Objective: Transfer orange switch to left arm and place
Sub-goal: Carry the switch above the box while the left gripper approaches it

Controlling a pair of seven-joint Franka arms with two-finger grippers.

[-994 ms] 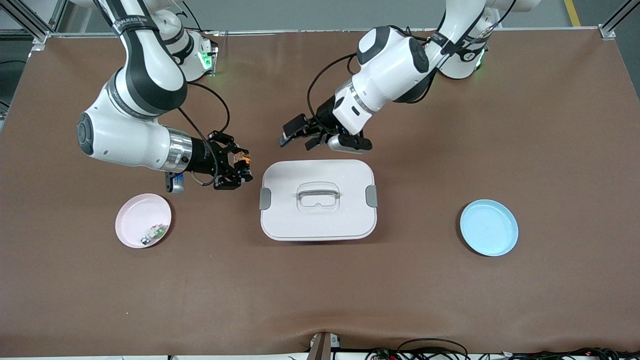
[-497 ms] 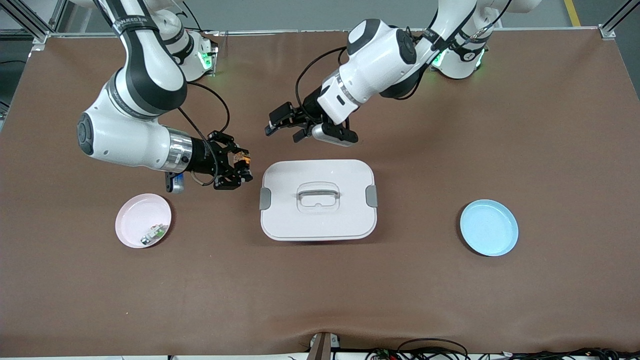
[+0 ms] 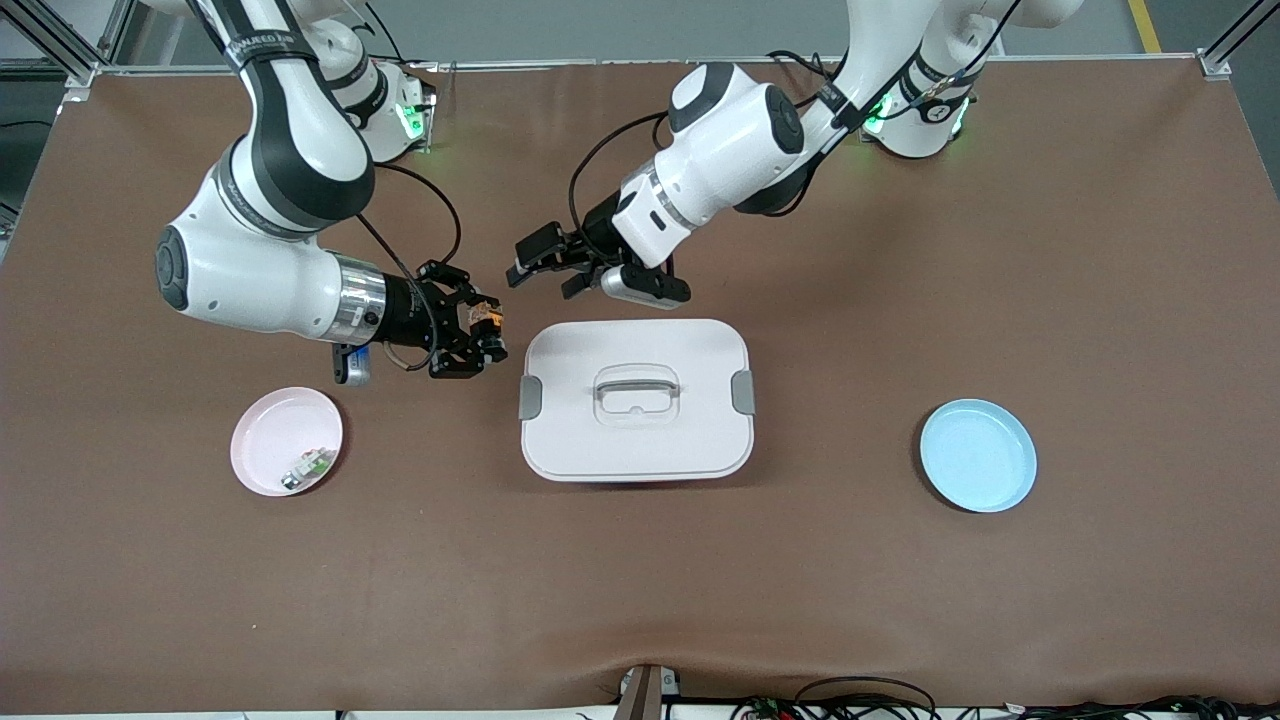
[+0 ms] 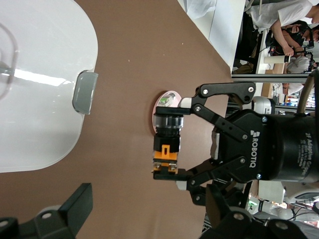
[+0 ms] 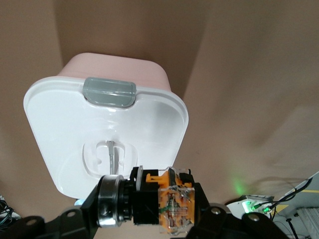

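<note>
The orange switch (image 3: 485, 315), a black cylinder with an orange block end, is gripped in my right gripper (image 3: 480, 332), which is shut on it above the table beside the white box (image 3: 636, 440). The right wrist view shows the switch (image 5: 172, 201) crosswise between the right gripper's (image 5: 149, 209) jaws, with the box (image 5: 65, 124) below. My left gripper (image 3: 537, 263) is open, hanging over the table by the box's edge toward the robots, a short gap from the switch. The left wrist view looks between the left gripper's (image 4: 148, 209) fingers at the held switch (image 4: 167, 144).
A pink plate (image 3: 270, 430) holding a small green-and-white part (image 3: 310, 465) lies toward the right arm's end, nearer the front camera than the right gripper. A blue plate (image 3: 978, 455) lies toward the left arm's end. The box's grey clip (image 4: 83, 92) faces the grippers.
My left arm has swung toward the right arm's end, bringing its open gripper closer to the held switch. The right arm and switch have not moved.
</note>
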